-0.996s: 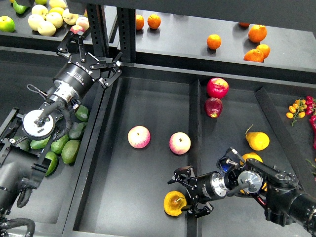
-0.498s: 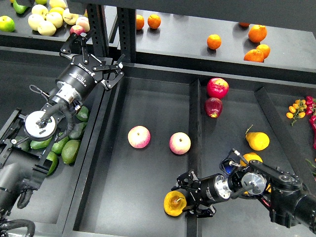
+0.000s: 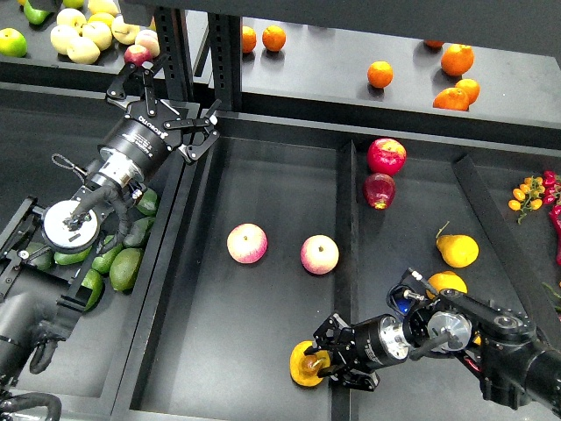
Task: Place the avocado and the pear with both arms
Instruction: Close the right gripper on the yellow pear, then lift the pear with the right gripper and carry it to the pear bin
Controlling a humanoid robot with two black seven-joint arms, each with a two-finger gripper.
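The pear [image 3: 306, 365], yellow-orange with a brown blotch, lies at the front right of the middle tray [image 3: 263, 175]. My right gripper [image 3: 335, 358] is right beside it, open, its fingers reaching around the pear's right side. Several dark-green avocados [image 3: 127, 267] lie in the left bin, partly hidden under my left arm. My left gripper [image 3: 169, 103] is open and empty, raised over the back left corner of the middle tray, well above and behind the avocados.
Two pink-yellow apples [image 3: 247, 243] [image 3: 319, 254] lie mid-tray. Two red apples [image 3: 386, 155] and yellow pears [image 3: 458, 250] are in the right bin. Oranges [image 3: 379, 74] and pale apples [image 3: 83, 39] sit on the back shelf. A black post [image 3: 175, 44] stands beside the left gripper.
My right gripper has moved down and closed in on the pear, its fingers now narrower around it. My left gripper shifted slightly down and right, still open.
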